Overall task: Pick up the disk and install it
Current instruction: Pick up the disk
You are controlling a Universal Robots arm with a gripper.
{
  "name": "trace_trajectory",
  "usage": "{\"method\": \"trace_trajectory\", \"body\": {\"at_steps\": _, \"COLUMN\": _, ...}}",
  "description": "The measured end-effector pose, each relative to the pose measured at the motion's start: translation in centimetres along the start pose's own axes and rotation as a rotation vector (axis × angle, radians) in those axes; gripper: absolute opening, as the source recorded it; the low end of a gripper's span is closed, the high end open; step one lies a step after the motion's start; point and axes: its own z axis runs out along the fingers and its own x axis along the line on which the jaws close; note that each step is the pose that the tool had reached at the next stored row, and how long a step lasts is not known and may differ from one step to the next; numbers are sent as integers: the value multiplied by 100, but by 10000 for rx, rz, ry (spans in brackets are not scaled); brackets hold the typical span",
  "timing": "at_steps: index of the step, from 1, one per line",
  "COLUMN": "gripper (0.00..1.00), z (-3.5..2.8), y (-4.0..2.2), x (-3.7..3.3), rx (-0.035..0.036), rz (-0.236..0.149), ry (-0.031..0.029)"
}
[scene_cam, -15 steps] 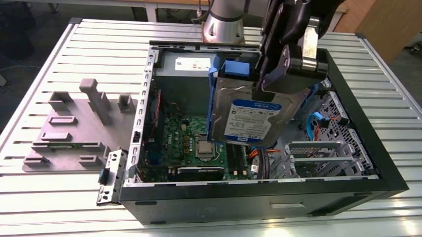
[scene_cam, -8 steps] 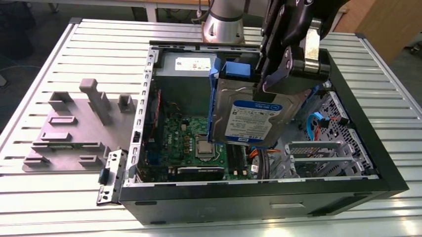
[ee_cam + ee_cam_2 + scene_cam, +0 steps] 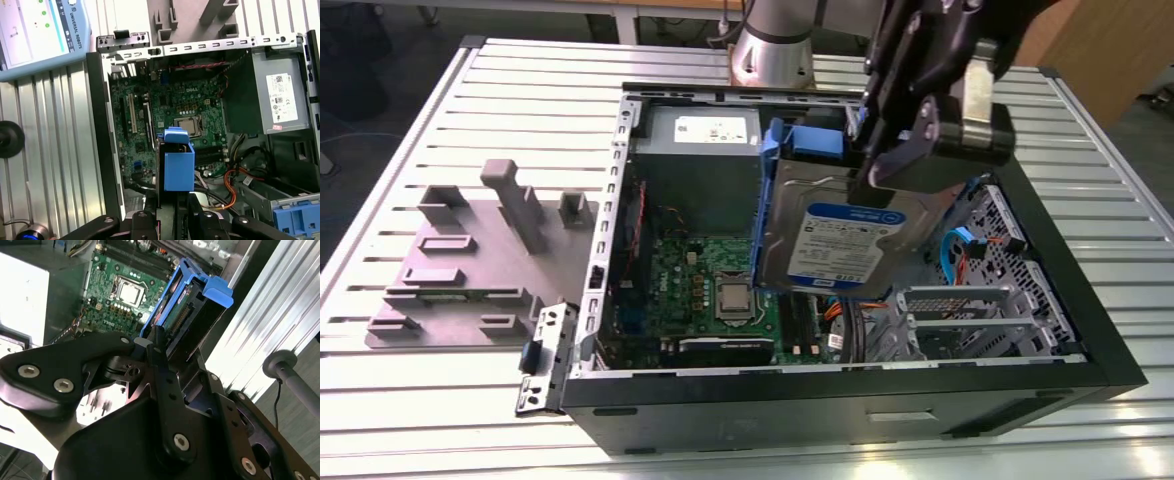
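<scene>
Exterior view: my gripper [image 3: 887, 175] is clamped on the upper end of the disk [image 3: 843, 245]. The disk hangs on edge over the middle of the open computer case [image 3: 854, 385], clear of everything below.
Hold: in the second wrist view my fingers [image 3: 155, 346] pinch the disk at its blue-bracket end, so most of its length hangs free beyond them.
Risk, slip: with so short a purchase, I judge a jolt could swing or drop the disk.
Risk, strike: its lower end hangs above the motherboard [image 3: 714, 285], and a careless descent could hit the components there.
Risk, snag: loose cables [image 3: 229, 175] lie just beside the board and could catch the bracket.
In the way: the drive cage [image 3: 958, 300] sits by the case's edge at the exterior view's right, and the power supply [image 3: 707, 130] fills a far corner.
Around: a grey fixture block [image 3: 467, 260] rests on the slatted table [image 3: 440, 420], outside the case and well apart from the disk.
</scene>
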Motion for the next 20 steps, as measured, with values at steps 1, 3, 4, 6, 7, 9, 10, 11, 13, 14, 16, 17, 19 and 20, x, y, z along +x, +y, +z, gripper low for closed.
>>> {"method": "trace_trajectory", "body": {"at_steps": 1, "gripper": 35, "z": -1, "y": -32, "x": -5, "rx": -1, "rz": 0, "ry": 0}}
{"method": "trace_trajectory", "body": {"at_steps": 3, "gripper": 35, "z": -3, "y": -99, "x": -15, "rx": -2, "rz": 0, "ry": 1}}
{"method": "trace_trajectory", "body": {"at_steps": 4, "gripper": 35, "z": -4, "y": -126, "x": -19, "rx": -2, "rz": -1, "ry": 1}}
{"method": "trace_trajectory", "body": {"at_steps": 6, "gripper": 35, "z": -6, "y": -179, "x": -27, "rx": -2, "rz": 0, "ry": 1}}
{"method": "trace_trajectory", "body": {"at_steps": 7, "gripper": 35, "z": -7, "y": -204, "x": -30, "rx": -2, "rz": 0, "ry": 1}}
{"method": "trace_trajectory", "body": {"at_steps": 9, "gripper": 35, "z": -8, "y": -261, "x": -39, "rx": -3, "rz": 0, "ry": 0}}
{"method": "trace_trajectory", "body": {"at_steps": 10, "gripper": 35, "z": -10, "y": -294, "x": -44, "rx": -3, "rz": 0, "ry": 1}}
{"method": "trace_trajectory", "body": {"at_steps": 11, "gripper": 35, "z": -11, "y": -330, "x": -50, "rx": -3, "rz": 0, "ry": 2}}
{"method": "trace_trajectory", "body": {"at_steps": 13, "gripper": 35, "z": -13, "y": -404, "x": -60, "rx": -4, "rz": 1, "ry": 1}}
{"method": "trace_trajectory", "body": {"at_steps": 14, "gripper": 35, "z": -13, "y": -442, "x": -66, "rx": -4, "rz": 0, "ry": 0}}
{"method": "trace_trajectory", "body": {"at_steps": 16, "gripper": 35, "z": -14, "y": -521, "x": -78, "rx": -4, "rz": 0, "ry": 0}}
{"method": "trace_trajectory", "body": {"at_steps": 17, "gripper": 35, "z": -14, "y": -566, "x": -84, "rx": -4, "rz": -1, "ry": 1}}
{"method": "trace_trajectory", "body": {"at_steps": 19, "gripper": 35, "z": -15, "y": -650, "x": -97, "rx": -4, "rz": -2, "ry": 1}}
{"method": "trace_trajectory", "body": {"at_steps": 20, "gripper": 35, "z": -15, "y": -693, "x": -103, "rx": -4, "rz": -4, "ry": 2}}
